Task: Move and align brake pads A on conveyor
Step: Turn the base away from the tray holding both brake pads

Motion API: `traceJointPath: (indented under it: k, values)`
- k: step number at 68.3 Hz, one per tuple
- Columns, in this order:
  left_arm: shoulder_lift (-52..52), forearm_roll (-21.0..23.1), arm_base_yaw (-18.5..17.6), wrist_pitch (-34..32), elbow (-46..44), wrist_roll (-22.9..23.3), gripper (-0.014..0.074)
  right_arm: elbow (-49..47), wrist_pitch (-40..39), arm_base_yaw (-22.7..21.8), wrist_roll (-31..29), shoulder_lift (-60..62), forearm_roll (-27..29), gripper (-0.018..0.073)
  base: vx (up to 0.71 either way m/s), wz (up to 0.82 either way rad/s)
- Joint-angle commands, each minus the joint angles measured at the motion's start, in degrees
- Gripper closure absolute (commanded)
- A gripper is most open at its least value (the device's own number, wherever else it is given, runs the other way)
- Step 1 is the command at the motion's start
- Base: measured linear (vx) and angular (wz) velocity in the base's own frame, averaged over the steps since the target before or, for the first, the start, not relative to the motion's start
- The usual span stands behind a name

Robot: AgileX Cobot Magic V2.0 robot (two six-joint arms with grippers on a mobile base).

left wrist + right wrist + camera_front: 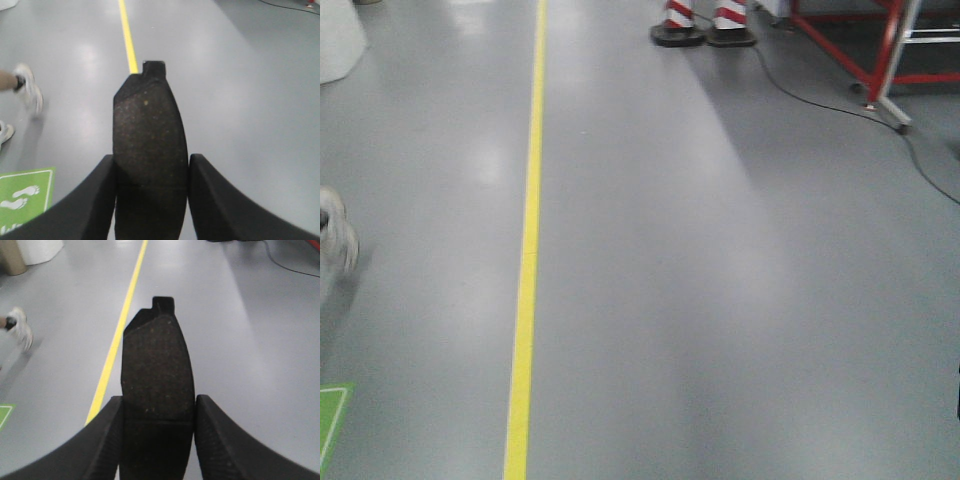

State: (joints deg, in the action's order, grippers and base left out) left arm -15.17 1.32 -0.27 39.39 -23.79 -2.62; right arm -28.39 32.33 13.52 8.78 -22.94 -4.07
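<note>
My left gripper (152, 165) is shut on a dark grey-brown brake pad (149, 135), which sticks out forward between the black fingers with its small end tab at the far tip, high above the grey floor. My right gripper (158, 405) is shut on a second brake pad (157, 370), held the same way, tab forward, a centre groove just showing between the fingers. The conveyor is out of view in all views. Neither gripper shows in the front view.
Grey factory floor with a yellow line (527, 270) running ahead. Red-white striped posts (703, 22) and a red frame (880, 45) with a cable stand far right. A person's white shoe (29, 92) is at the left; a green footprint mat (22, 197) lies lower left.
</note>
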Motion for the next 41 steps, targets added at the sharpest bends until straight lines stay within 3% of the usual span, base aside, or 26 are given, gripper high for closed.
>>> traceJointPath:
  k: [1, 41]
  values:
    - [-0.34, 0.35, -0.26, -5.17, -1.59, 0.21, 0.0602, -1.7, -5.38, -0.22, -0.3, -0.27, -0.62, 0.0564, 0.01, 0.48]
    - [-0.34, 0.35, -0.26, -5.11, -1.59, 0.21, 0.0602, -1.7, -5.38, -0.22, -0.3, -0.28, -0.62, 0.0564, 0.13, 0.25]
